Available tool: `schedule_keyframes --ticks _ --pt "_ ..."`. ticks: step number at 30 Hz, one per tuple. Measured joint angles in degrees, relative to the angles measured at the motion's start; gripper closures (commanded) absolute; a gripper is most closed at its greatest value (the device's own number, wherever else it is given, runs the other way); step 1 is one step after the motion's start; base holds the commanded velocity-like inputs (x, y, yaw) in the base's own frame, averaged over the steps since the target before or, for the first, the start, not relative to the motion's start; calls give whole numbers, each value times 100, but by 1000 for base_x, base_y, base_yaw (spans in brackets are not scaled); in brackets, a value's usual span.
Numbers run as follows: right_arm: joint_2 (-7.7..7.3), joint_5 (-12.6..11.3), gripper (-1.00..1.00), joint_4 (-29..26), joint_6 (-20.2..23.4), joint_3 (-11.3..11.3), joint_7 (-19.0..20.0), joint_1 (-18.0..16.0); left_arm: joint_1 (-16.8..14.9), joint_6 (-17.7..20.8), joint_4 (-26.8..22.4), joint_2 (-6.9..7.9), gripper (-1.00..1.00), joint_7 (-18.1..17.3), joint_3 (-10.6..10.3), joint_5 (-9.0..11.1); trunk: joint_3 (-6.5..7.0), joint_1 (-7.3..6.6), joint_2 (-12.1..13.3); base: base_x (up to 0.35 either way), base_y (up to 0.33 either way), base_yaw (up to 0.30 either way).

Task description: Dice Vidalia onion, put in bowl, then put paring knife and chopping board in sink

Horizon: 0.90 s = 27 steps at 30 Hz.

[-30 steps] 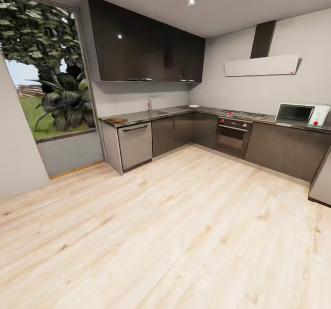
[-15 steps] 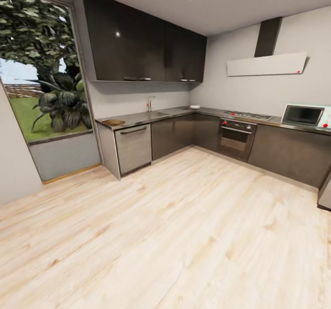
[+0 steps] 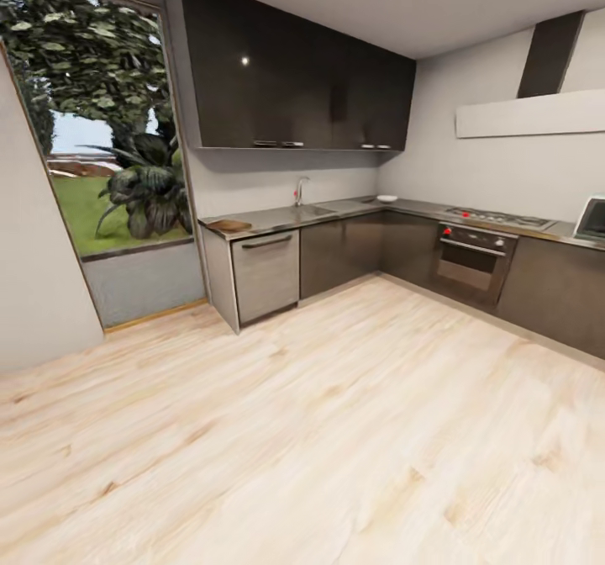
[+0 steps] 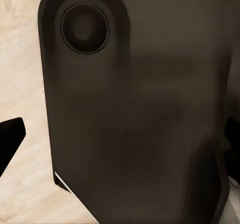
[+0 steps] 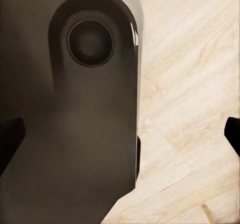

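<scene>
The robot should roll across the floor (image 3: 336, 430) to the sink (image 3: 313, 210). Both tools look released.

Dark robot body panel (image 4: 135, 114) over pale wood floor (image 4: 22, 74).

Looking along the left gripper (image 4: 120, 134): black fingertips (image 4: 11, 134) poking in from opposite edges of the frame, set wide apart, nothing between them. Beyond, a big matte dark panel with a rounded corner and a round recessed disc (image 4: 84, 25) close to that corner. A thin bright line along the panel's lower edge. Light plank floor beside the panel, grain running across it.
</scene>
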Motion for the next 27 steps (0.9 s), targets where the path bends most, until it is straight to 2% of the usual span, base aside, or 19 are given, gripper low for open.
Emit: schedule_keyframes --ticks 27 --pt "2 -1 -100 0 -2 -3 0 0 0 0 0 -2 -100 0 0 0 0 0 0 286 -235 263"
